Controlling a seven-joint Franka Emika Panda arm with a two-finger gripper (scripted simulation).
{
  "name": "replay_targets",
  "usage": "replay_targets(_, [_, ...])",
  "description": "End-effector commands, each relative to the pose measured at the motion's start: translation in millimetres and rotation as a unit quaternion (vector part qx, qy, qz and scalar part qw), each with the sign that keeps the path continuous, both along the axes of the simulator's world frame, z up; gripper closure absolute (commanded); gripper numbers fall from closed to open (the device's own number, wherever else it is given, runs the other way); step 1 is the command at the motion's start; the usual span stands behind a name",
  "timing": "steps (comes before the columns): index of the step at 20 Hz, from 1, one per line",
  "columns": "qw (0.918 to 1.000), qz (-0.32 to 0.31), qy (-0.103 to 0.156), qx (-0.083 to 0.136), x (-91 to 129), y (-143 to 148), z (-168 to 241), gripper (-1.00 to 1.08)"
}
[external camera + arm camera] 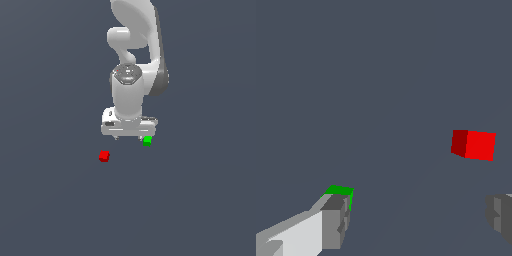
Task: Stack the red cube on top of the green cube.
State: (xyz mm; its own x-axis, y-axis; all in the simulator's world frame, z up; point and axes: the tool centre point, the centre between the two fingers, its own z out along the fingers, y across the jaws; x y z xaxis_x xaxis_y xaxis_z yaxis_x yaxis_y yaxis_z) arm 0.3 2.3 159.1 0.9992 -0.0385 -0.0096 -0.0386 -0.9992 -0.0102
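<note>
Arm reaching down, pincer (129,137) pointing downward, fingers spread wide

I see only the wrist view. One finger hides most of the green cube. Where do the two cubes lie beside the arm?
Observer: In the exterior view the green cube sits just under the gripper, at the end toward that view's right.
Operator: And the red one?
Observer: The red cube lies alone on the floor, apart from the gripper, toward the exterior view's left and nearer that camera.
Operator: Do the cubes touch?
Observer: No, bare floor shows between them.
Operator: Is the gripper holding something?
Observer: Nothing; your own view shows the fingers spread apart with only floor between.
</note>
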Motion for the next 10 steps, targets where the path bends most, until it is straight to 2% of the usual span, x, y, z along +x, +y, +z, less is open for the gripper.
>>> replay_targets(1, [1.0000, 0.000, 0.000, 0.000, 0.0, 0.0, 0.0, -0.92])
replay_targets(5, [1.0000, -0.003, 0.000, 0.000, 1.0, -6.9, -5.2, -0.92])
replay_targets(10, [0.9999, -0.015, -0.001, -0.002, 4.3, -33.9, -25.8, -0.92])
